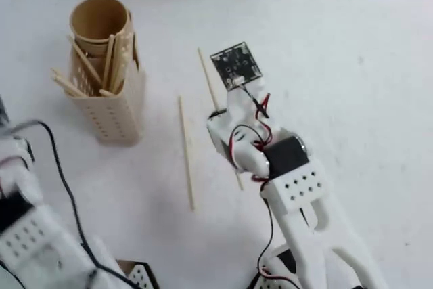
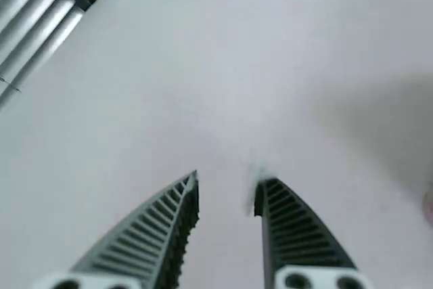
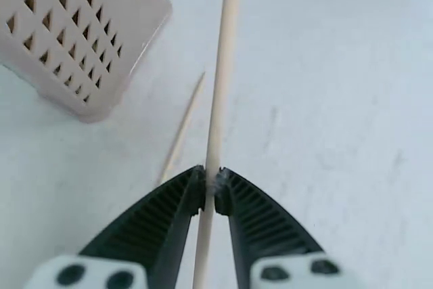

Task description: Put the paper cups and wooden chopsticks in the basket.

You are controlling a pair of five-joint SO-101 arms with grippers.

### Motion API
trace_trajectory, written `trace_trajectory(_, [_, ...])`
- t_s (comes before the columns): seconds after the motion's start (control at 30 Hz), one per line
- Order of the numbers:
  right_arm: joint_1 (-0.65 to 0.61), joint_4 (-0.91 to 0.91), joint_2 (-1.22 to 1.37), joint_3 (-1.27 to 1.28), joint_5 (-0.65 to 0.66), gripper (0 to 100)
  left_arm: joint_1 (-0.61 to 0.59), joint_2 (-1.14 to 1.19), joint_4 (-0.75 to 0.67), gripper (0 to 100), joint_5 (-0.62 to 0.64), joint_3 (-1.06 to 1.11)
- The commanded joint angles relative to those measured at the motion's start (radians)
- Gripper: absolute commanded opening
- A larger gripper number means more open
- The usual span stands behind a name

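Right gripper (image 3: 211, 193) clenched on chopstick (image 3: 224, 59); I'd lift level, then tip it upright over the basket (image 3: 88, 38).

Beige perforated basket (image 1: 116, 114), tan cups (image 1: 100, 21)

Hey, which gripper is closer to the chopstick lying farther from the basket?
Right. The right gripper is shut on that chopstick, pinching it between its fingertips. The left gripper is open over bare table, apart from it.
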Motion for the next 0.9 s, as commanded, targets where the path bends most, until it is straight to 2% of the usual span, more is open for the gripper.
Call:
trace_trajectory(0.0, [0.002,-0.005,-0.064,-0.127,0.026,1.7,0.008,-0.504,0.006,15,-0.037,0.321])
trace_trajectory(0.13, [0.001,0.012,-0.039,-0.282,0.037,1.7,-0.044,-0.799,-0.008,15,-0.035,0.566])
trace_trajectory(0.23, [-0.028,0.008,0.022,-0.382,0.038,1.7,-0.064,-0.72,-0.057,15,-0.032,0.601])
trace_trajectory(0.4, [-0.168,-0.027,0.153,-0.542,0.034,1.7,-0.045,-0.59,-0.029,15,-0.034,0.608])
trace_trajectory(0.6, [-0.282,-0.206,0.263,-0.658,0.028,1.7,-0.044,-0.512,0.074,15,-0.04,0.608])
trace_trajectory(0.87, [-0.331,-0.493,0.337,-0.671,0.028,1.8,-0.044,-0.509,0.149,15,-0.04,0.609])
